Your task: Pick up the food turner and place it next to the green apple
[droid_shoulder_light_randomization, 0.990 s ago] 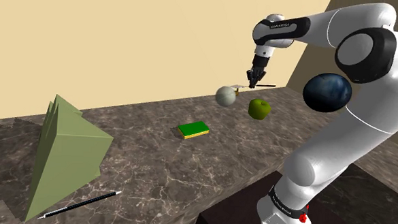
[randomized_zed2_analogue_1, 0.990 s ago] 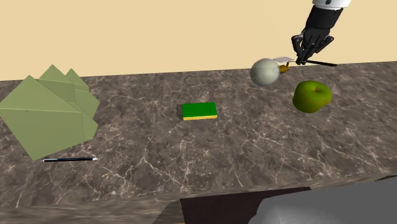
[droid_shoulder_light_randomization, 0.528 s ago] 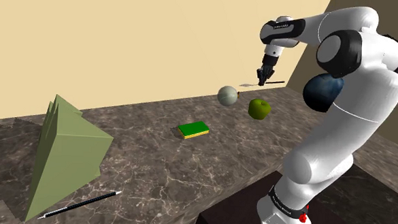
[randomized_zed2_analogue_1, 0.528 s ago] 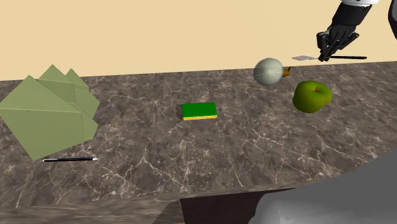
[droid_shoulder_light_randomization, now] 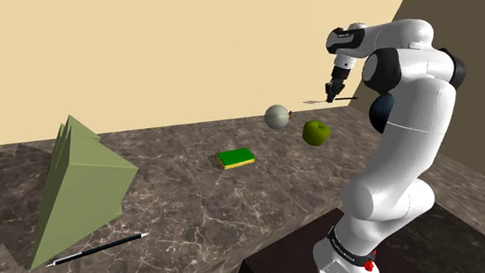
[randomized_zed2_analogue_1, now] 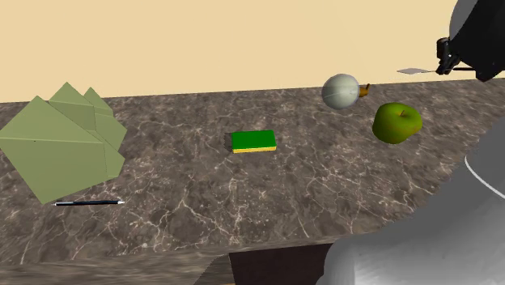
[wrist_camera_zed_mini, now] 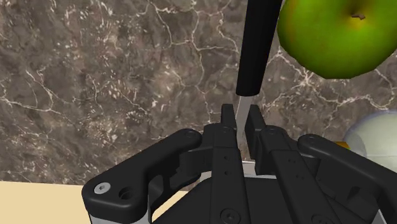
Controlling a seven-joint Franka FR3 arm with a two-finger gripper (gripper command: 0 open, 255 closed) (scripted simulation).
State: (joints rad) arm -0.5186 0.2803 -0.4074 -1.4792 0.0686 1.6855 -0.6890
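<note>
shoulder view: claw (droid_shoulder_light_randomization: 331, 91) is clamped on the food turner (droid_shoulder_light_randomization: 346, 99). the turner sits roughly level, in the air over the far right end of the surface (droid_shoulder_light_randomization: 189, 204), above and slightly right of the green apple (droid_shoulder_light_randomization: 316, 132). a pale ball (droid_shoulder_light_randomization: 276, 116) sits left of the apple, near it but apart. the green-and-yellow sponge (droid_shoulder_light_randomization: 235, 158) is mid surface. the olive folded shape (droid_shoulder_light_randomization: 77, 184) and black pen (droid_shoulder_light_randomization: 96, 249) are near left, well out of the way.

second exterior view: the turner's pale blade (randomized_zed2_analogue_1: 414, 70) pokes left out of the claw (randomized_zed2_analogue_1: 443, 65), clear of the surface (randomized_zed2_analogue_1: 243, 194). the apple (randomized_zed2_analogue_1: 396, 121) is below and left of the claw, and the ball (randomized_zed2_analogue_1: 340, 91) is further left.

wrist view: the fingers (wrist_camera_zed_mini: 228, 122) are nearly together, pinching the turner's thin metal shank. its black handle (wrist_camera_zed_mini: 257, 48) runs out away from the claw (wrist_camera_zed_mini: 242, 121) over the marble and passes just beside the apple (wrist_camera_zed_mini: 337, 35) in the frame. the ball (wrist_camera_zed_mini: 375, 137) is on the apple's other side from the handle.

read: pick looks done, so this is the carry/place step. next move needs a descent onto bare surface beside the apple. i'd take the side away from the ball, since the gap between the two looks tight. keep the turner level, keep the handle off the apple so it doesn't roll, and part the fingers only once the turner rests.
</note>
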